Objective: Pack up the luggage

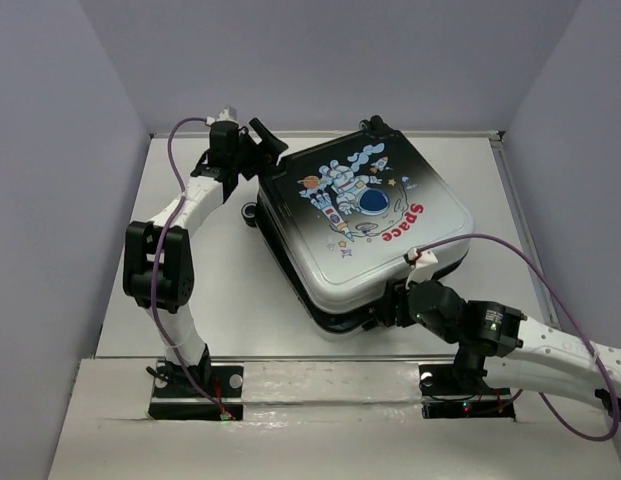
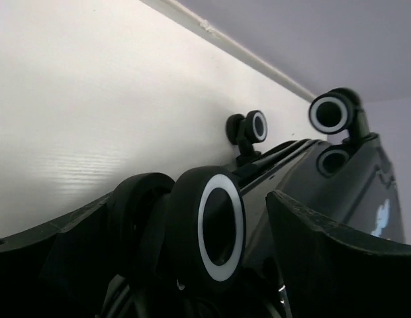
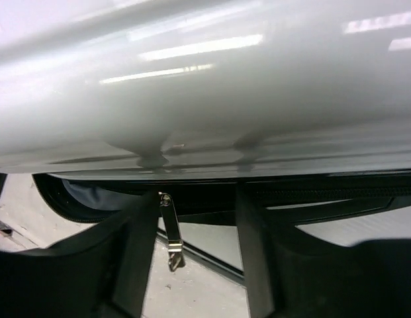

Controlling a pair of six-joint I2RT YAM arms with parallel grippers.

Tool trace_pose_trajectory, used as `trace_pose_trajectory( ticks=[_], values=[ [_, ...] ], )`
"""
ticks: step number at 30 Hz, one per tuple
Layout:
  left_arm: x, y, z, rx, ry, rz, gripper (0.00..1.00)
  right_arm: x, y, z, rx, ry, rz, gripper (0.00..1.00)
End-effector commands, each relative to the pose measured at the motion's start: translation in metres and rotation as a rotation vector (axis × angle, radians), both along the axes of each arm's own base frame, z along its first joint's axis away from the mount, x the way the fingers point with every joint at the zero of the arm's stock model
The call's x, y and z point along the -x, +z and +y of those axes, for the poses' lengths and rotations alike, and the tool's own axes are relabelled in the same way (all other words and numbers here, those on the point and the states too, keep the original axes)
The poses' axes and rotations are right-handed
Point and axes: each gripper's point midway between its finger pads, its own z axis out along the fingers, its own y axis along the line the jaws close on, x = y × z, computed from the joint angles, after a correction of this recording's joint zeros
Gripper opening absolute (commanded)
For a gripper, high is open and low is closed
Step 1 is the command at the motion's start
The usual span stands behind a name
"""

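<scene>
The luggage (image 1: 390, 250) lies flat on the table with its astronaut "Space" lid on top; the lid stands slightly raised along the near edge. My left gripper (image 1: 266, 152) is at its far-left corner and stands open, with a black caster wheel (image 2: 215, 232) between the fingers and a gap on the wheel's right side. Two more wheels (image 2: 253, 126) (image 2: 332, 112) show beyond it. My right gripper (image 1: 392, 306) is at the near edge under the white shell (image 3: 205, 79). That gripper (image 3: 195, 248) is open, and a metal zipper pull (image 3: 169, 233) hangs free beside its left finger (image 3: 132, 258).
White table (image 1: 220, 290) inside grey walls; a low rim runs along the back (image 2: 212, 30). The zipper track (image 3: 324, 195) runs dark under the shell, and grey lining (image 3: 86, 195) shows in the gap at the left.
</scene>
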Motion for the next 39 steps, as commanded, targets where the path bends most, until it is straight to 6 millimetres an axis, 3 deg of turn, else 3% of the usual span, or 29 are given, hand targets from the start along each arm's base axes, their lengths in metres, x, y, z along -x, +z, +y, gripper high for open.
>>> trace_pose_trajectory(
  ticks=[1, 2, 4, 5, 6, 10, 11, 15, 18, 20, 21, 23, 25, 26, 27, 29, 30, 31, 33, 37, 39],
  values=[
    [-0.012, 0.038, -0.025, 0.126, -0.080, -0.100, 0.84, -0.004, -0.008, -0.001, 0.013, -0.021, 0.016, 0.63],
    [-0.012, 0.039, -0.026, 0.151, -0.083, -0.107, 0.58, -0.004, -0.012, -0.001, 0.016, -0.025, 0.028, 0.65],
    [-0.013, 0.041, -0.021, 0.178, -0.069, -0.135, 0.32, -0.005, -0.017, -0.001, 0.017, -0.043, 0.043, 0.66],
    [-0.012, 0.046, -0.017, 0.196, -0.062, -0.144, 0.13, -0.005, -0.017, 0.000, 0.010, -0.047, 0.044, 0.66],
    [-0.012, 0.051, -0.013, 0.200, -0.054, -0.154, 0.06, -0.004, -0.020, 0.000, 0.008, -0.046, 0.050, 0.66],
    [-0.005, 0.104, 0.006, 0.200, -0.039, -0.265, 0.06, -0.003, -0.024, 0.003, -0.014, -0.046, 0.066, 0.65],
    [0.003, 0.129, 0.007, 0.202, -0.042, -0.311, 0.06, -0.004, -0.027, 0.005, -0.013, -0.047, 0.072, 0.64],
    [0.028, 0.186, 0.008, 0.211, -0.075, -0.389, 0.06, -0.004, -0.027, 0.013, -0.029, -0.030, 0.078, 0.64],
    [0.052, 0.221, 0.009, 0.224, -0.092, -0.439, 0.06, -0.006, -0.010, 0.019, -0.062, -0.008, 0.045, 0.71],
    [0.064, 0.233, 0.008, 0.232, -0.117, -0.447, 0.06, -0.009, 0.006, 0.019, -0.076, 0.007, 0.001, 0.80],
    [0.073, 0.240, 0.006, 0.245, -0.129, -0.454, 0.06, -0.011, 0.024, 0.022, -0.111, 0.017, -0.026, 0.84],
    [0.087, 0.238, 0.002, 0.266, -0.151, -0.438, 0.06, -0.010, 0.045, 0.025, -0.133, 0.052, -0.058, 0.87],
    [0.096, 0.231, -0.001, 0.272, -0.158, -0.423, 0.06, -0.004, 0.054, 0.026, -0.151, 0.081, -0.051, 0.88],
    [0.099, 0.213, -0.003, 0.273, -0.163, -0.386, 0.06, -0.001, 0.054, 0.024, -0.154, 0.085, -0.038, 0.87],
    [0.108, 0.214, -0.002, 0.285, -0.163, -0.388, 0.06, 0.004, 0.055, 0.024, -0.169, 0.101, -0.022, 0.84],
    [0.116, 0.191, -0.002, 0.292, -0.169, -0.344, 0.06, 0.013, 0.054, 0.019, -0.200, 0.110, 0.011, 0.81],
    [0.123, 0.191, -0.001, 0.294, -0.170, -0.348, 0.06, 0.018, 0.051, 0.017, -0.207, 0.117, 0.027, 0.79],
    [0.126, 0.185, 0.000, 0.294, -0.168, -0.338, 0.06, 0.024, 0.044, 0.016, -0.209, 0.131, 0.054, 0.72],
    [0.135, 0.165, 0.002, 0.291, -0.162, -0.310, 0.06, 0.032, 0.036, 0.011, -0.216, 0.135, 0.095, 0.66],
    [0.138, 0.121, 0.009, 0.270, -0.117, -0.245, 0.06, 0.039, 0.016, 0.006, -0.166, 0.125, 0.161, 0.66],
    [0.135, 0.111, 0.011, 0.269, -0.101, -0.234, 0.06, 0.038, 0.013, 0.005, -0.145, 0.116, 0.169, 0.70]
  ],
)
